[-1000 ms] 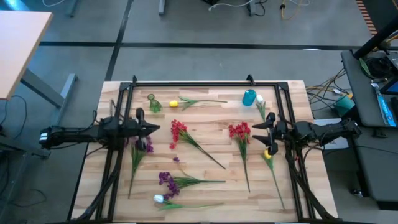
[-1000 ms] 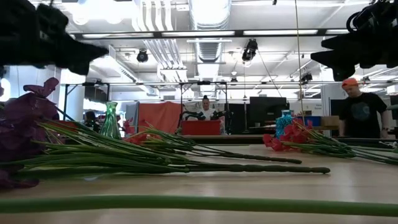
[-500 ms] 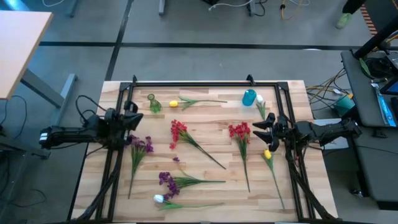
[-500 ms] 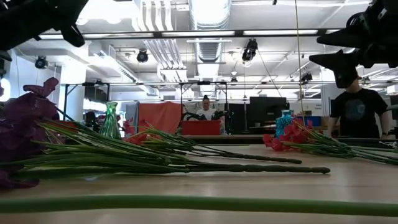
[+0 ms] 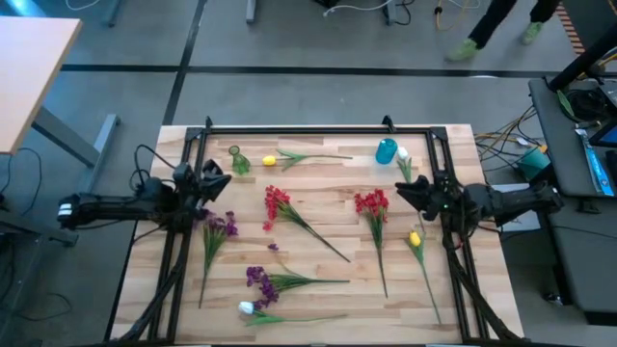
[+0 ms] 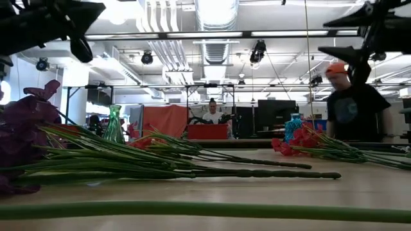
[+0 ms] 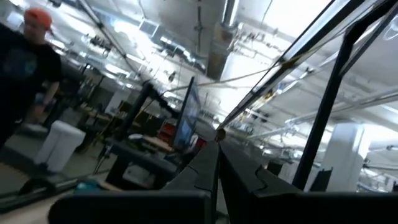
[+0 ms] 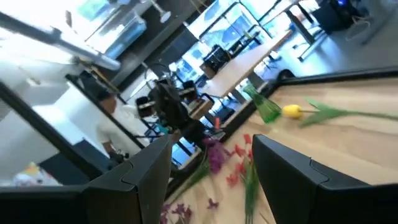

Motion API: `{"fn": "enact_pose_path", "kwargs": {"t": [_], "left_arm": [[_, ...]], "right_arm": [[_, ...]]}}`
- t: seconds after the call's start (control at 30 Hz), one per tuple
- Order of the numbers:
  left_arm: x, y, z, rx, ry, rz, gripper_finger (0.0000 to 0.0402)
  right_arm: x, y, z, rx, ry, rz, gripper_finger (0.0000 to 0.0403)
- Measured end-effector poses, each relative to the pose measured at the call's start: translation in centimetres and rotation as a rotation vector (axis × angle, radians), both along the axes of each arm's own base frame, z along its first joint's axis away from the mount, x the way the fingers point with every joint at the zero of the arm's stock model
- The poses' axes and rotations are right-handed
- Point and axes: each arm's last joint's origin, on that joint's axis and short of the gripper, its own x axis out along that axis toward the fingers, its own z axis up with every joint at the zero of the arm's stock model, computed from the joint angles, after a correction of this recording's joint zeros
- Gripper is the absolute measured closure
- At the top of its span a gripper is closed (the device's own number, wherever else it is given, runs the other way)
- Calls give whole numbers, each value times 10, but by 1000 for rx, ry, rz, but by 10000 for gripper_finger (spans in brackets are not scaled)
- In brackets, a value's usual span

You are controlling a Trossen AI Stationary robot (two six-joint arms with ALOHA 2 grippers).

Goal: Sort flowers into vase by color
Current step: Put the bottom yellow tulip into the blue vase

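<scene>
Grey workshop floor surrounds the wooden table [image 5: 318, 193] in the high view, and by the look of it sorting has barely begun: the green vase [image 5: 238, 161] at the far left and the blue vase [image 5: 387, 151] at the far right both seem empty, though their mouths are too small to be sure. All flowers lie flat: a yellow one [image 5: 289, 157] beside the green vase, two red ones [image 5: 278, 203] [image 5: 371, 204] mid-table, two purple ones [image 5: 223, 226] [image 5: 258, 280] to the left and near, a white one [image 5: 249, 308] at the near edge, another yellow one [image 5: 415, 238] at the right. The left gripper [image 5: 218, 180] hangs at the left edge, fingers together and empty; the right gripper [image 5: 409, 192] hovers at the right, just past a red flower, fingers apart and empty. Low view: stems fill the foreground, both grippers are cut off at the top, and a person [image 6: 352, 102] stands beyond. Left wrist view: only ceiling and room, closed fingers [image 7: 217, 180], no flowers. Right wrist view: spread fingers [image 8: 134, 177] frame the green vase, a yellow flower and blurred red and purple ones.
</scene>
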Motion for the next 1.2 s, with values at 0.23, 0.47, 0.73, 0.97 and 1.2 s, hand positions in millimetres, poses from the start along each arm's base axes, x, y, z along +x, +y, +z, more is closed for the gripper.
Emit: {"fn": "enact_pose_path", "kwargs": {"t": [0.23, 0.47, 0.73, 0.97, 1.2], "left_arm": [[15, -2, -14, -63, 144, -75, 402], [24, -7, -13, -169, 197, -250, 402], [37, -8, 4, -117, 521, -218, 402], [40, -8, 36, 39, 611, -182, 402], [39, -9, 55, 52, 611, -186, 402]], "right_arm": [[15, 4, 19, 5, 362, 49, 188], [37, 10, 64, 242, 792, 26, 188], [65, 17, 89, 305, 1210, -15, 187], [94, 23, 91, 335, 1290, 1, 133], [102, 31, 77, 429, 1473, 71, 75]]}}
